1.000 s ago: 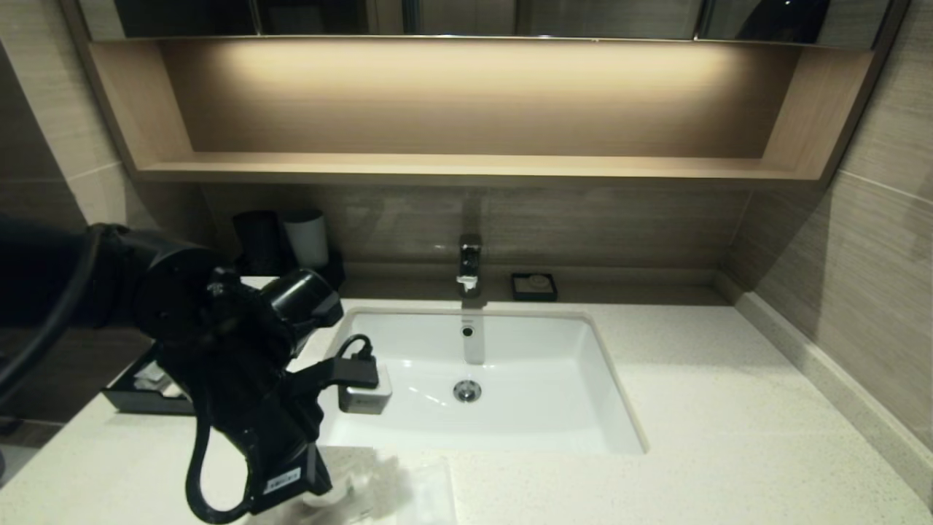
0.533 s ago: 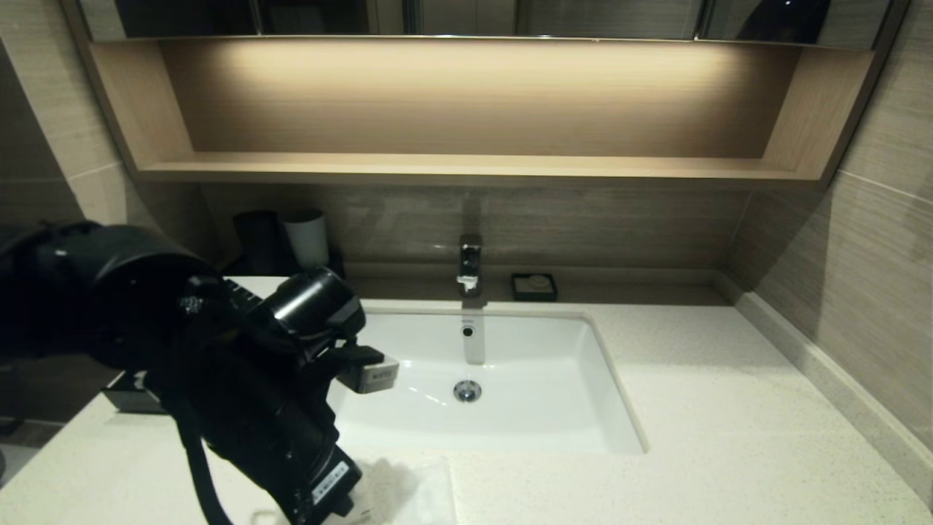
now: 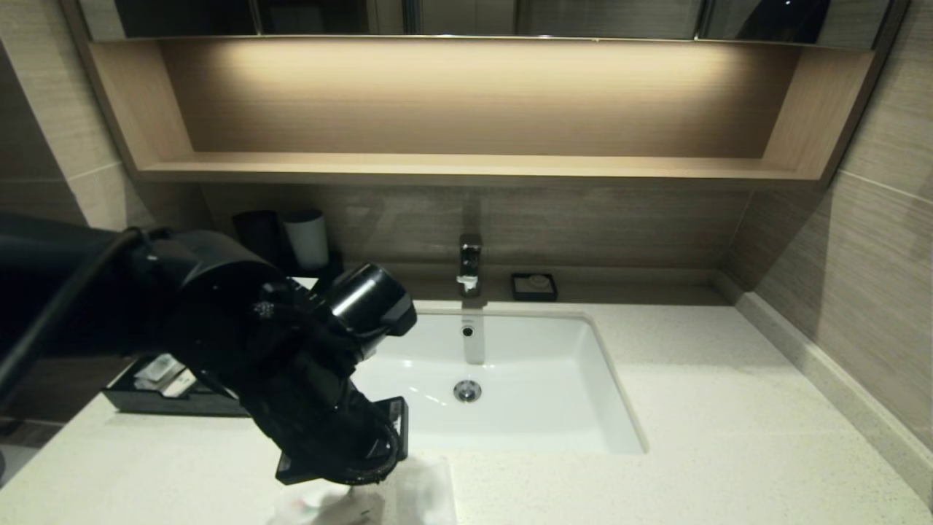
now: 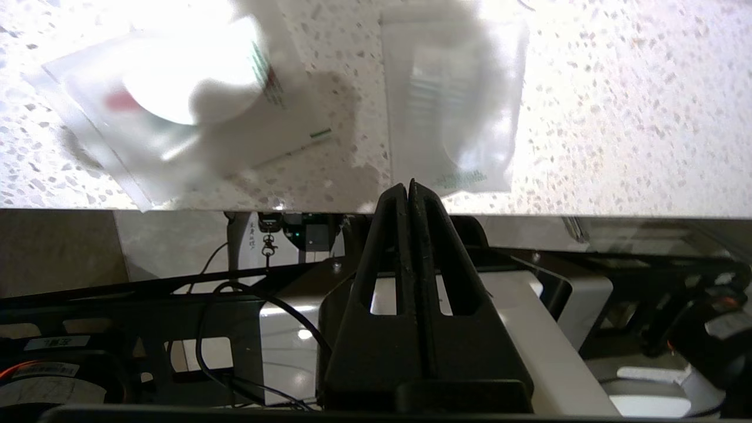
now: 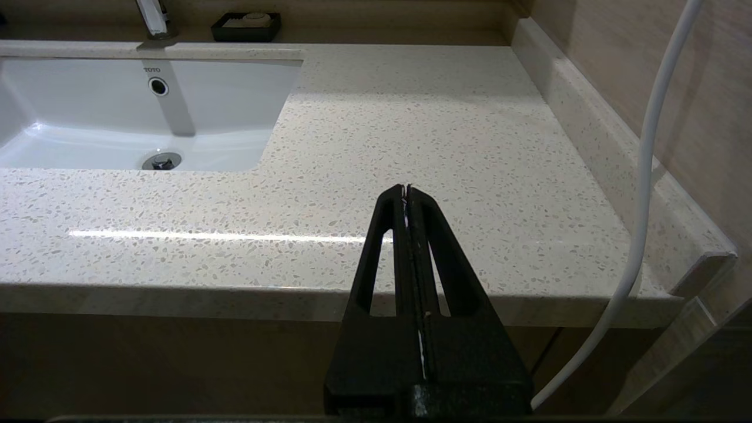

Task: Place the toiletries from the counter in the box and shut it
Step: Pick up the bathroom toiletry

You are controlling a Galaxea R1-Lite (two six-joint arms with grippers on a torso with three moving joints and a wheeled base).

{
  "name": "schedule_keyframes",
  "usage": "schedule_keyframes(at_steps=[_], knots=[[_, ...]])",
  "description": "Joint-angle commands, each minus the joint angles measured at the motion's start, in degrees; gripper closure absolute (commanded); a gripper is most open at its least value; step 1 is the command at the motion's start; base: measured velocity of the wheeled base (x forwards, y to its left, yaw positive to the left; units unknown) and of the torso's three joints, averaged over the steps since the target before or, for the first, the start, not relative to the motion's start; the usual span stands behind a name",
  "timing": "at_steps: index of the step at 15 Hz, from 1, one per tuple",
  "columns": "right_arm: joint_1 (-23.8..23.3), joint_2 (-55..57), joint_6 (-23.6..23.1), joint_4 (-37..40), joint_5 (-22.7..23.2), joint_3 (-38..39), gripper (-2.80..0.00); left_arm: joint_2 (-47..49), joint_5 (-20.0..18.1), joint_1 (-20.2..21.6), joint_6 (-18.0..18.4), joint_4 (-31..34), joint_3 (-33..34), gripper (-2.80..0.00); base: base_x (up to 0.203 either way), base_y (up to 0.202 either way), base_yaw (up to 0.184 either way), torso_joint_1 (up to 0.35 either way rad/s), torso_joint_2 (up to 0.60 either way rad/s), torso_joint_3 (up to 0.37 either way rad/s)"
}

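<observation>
Our left pincer [image 4: 410,187] hovers clenched and empty over two clear packets [image 4: 452,111] lying flat on the surface [image 4: 617,117] near its front edge. They look light, limp and slippery; we judge a raised edge grips best. Right pincer [image 5: 406,189] rests clenched.

Box [image 3: 175,399] half behind left arm [image 3: 219,328]; packets [image 3: 408,496] cut by the head view's lower edge.

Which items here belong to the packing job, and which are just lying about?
Job:
- disc packet
- rectangular packet
- box, open, packets inside
- counter
- left gripper, fingers shut

Lying about:
- soap dish
- cups
- faucet
</observation>
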Motion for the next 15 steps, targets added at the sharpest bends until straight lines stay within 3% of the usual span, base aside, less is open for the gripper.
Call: schedule_keyframes(at_steps=[1,5,9,15], knots=[[0.01,0.00,0.04,-0.03,-0.01,0.09,0.00,1.22,0.98,0.12,-1.30,0.72,-0.08,0.00,0.000,0.000,0.000,0.000,0.00,0.000],[0.01,0.00,0.04,-0.03,-0.01,0.09,0.00,-1.53,5.43,0.30,-2.49,3.16,0.23,0.00,0.000,0.000,0.000,0.000,0.00,0.000],[0.01,0.00,-0.05,-0.03,-0.01,0.09,0.00,-6.37,5.58,0.30,-2.01,5.67,1.21,0.00,0.000,0.000,0.000,0.000,0.00,0.000],[0.01,0.00,-0.01,-0.03,-0.01,0.09,0.00,-12.75,5.77,0.12,-1.48,6.08,11.04,0.00,0.000,0.000,0.000,0.000,0.00,0.000]])
